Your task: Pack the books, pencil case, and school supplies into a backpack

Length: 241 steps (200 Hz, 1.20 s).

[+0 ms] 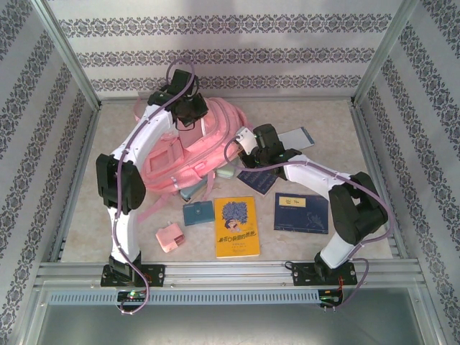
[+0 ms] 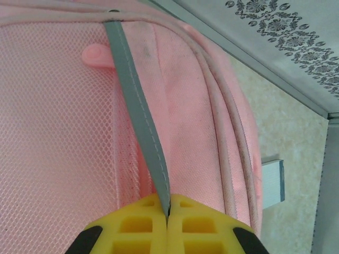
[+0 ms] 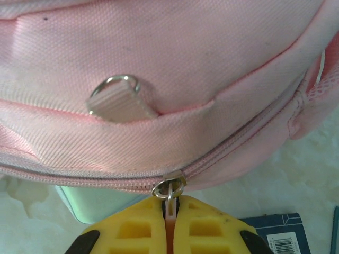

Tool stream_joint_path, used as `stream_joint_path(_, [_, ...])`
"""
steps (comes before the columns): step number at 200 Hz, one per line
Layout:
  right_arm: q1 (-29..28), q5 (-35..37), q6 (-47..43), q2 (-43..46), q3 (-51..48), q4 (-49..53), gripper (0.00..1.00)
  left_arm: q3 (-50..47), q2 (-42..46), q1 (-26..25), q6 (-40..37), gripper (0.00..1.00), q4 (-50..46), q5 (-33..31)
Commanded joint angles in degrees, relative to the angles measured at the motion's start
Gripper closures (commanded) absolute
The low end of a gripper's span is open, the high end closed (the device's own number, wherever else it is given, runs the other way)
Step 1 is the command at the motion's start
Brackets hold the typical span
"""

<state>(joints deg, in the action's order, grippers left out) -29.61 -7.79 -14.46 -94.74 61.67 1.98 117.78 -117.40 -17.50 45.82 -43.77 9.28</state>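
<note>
The pink backpack (image 1: pixel 205 147) lies at the back middle of the table. My left gripper (image 2: pixel 168 209) is shut on a grey strap (image 2: pixel 139 106) at its top. Shut as well, my right gripper (image 3: pixel 170 206) pinches the pink zip pull (image 3: pixel 169 218) below the slider ring (image 3: pixel 169 188), on the pack's right side (image 1: pixel 248 144). In front lie a yellow book (image 1: pixel 237 226), a white-labelled navy book (image 1: pixel 302 213), another navy book (image 1: pixel 260 181), a teal box (image 1: pixel 198 213) and a pink block (image 1: pixel 170 237). A grey-white notebook (image 1: pixel 298 136) lies behind the right gripper. A pale green case (image 1: pixel 226 173) pokes from under the pack; I cannot tell whether it is the pencil case.
Metal frame posts and patterned walls close in the table on the left, back and right. A metal rail (image 1: pixel 230 273) runs along the near edge, by both arm bases. Bare tabletop shows at the far left (image 1: pixel 93 208) and the far right (image 1: pixel 352 144).
</note>
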Motion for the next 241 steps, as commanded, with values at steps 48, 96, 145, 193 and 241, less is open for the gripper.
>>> stream_joint_path(48, [-5.7, -1.1, 6.7, 6.7, -0.1, 3.0, 1.0, 19.0, -4.9, 0.5, -17.8, 1.0, -8.4, -2.1])
stream_joint_path(96, [-12.9, -0.6, 9.3, 4.5, 0.4, 2.5, 1.0, 22.9, -6.1, -3.1, -28.4, 1.0, -7.7, -1.6])
stream_joint_path(145, [-16.8, 0.9, 17.9, -1.0, 2.2, -1.9, 1.0, 22.6, -8.7, -4.2, -25.4, 0.89, -10.5, -4.0])
stream_joint_path(193, [-17.4, -1.8, 30.5, -5.5, 1.9, -8.2, 1.0, -0.3, -0.3, 4.7, -2.6, 0.69, -6.8, 11.7])
stream_joint_path(241, [-20.2, -3.3, 33.4, -9.1, 3.5, -10.5, 1.0, -34.1, 23.4, 11.9, 11.8, 0.45, 9.7, 14.0])
